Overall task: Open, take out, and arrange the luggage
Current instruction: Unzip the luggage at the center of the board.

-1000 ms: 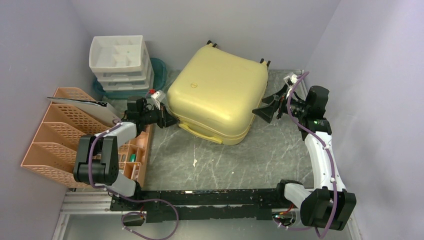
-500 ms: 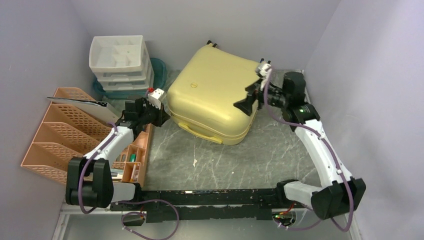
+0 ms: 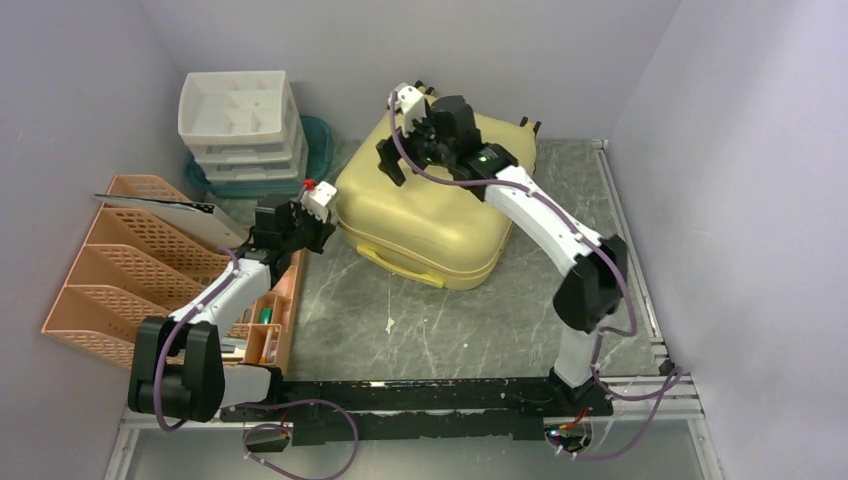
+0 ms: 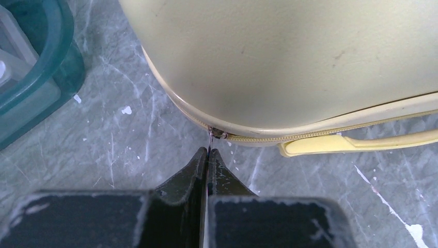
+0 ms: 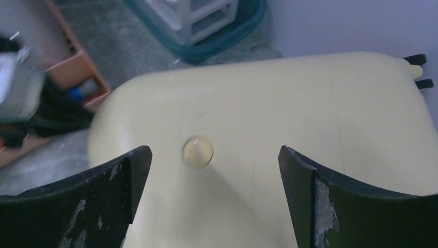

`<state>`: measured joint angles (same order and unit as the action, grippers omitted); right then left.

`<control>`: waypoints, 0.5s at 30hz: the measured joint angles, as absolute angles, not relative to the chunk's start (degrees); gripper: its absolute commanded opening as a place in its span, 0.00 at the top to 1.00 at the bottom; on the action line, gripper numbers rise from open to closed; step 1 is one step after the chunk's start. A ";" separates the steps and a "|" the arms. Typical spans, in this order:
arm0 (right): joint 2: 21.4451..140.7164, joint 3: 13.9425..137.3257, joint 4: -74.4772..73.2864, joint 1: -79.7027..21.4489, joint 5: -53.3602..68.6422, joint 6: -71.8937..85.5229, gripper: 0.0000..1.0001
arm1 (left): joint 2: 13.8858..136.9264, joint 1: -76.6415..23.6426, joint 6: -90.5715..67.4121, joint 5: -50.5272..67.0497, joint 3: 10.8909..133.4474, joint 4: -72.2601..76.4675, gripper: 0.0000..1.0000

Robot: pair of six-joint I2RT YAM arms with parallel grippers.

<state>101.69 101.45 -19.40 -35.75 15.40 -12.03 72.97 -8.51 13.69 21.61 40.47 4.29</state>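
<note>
- luggage (image 3: pixel 430 200) closed, centre frame; unzipping, unpacking, arranging all left
- left gripper (image 4: pixel 207 155) clamped on zipper pull (image 4: pixel 210 138), lower centre
- right gripper (image 5: pixel 214 157) wide apart, empty, above it

luggage (image 3: pixel 430 215) | pale yellow hard-shell | closed, lying flat | wheels far, handle near

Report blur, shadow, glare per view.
Right wrist view: left edge motion-blurred; soft shadow on the pale yellow hard-shell suitcase under the open right gripper. Left wrist view: sharp at the metal zipper pull. Top external view: evenly lit, sharp except for the motion-blurred right arm.
</note>
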 measured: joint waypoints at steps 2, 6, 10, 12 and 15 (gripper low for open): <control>106.39 106.04 -19.22 -36.07 13.15 -10.26 0.00 | 72.97 -8.71 14.52 21.76 40.16 4.89 0.95; 115.77 115.66 -18.57 -37.63 7.42 -7.99 0.00 | 73.01 -9.02 16.36 22.46 40.07 5.32 0.95; 121.73 120.75 -16.75 -41.30 -0.80 -8.71 0.00 | 73.01 -8.99 17.98 23.88 39.92 5.50 0.95; 124.49 122.72 -14.76 -43.97 -6.46 -9.65 0.00 | 73.01 -8.88 18.74 24.58 39.64 5.91 0.95; 128.49 124.95 -10.68 -47.53 -14.26 -11.75 0.00 | 73.01 -8.69 19.55 25.67 39.33 6.35 0.95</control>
<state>128.49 124.95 -10.68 -47.53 -14.26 -11.75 73.01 -8.69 19.55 25.67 39.33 6.35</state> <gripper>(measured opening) 0.998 0.057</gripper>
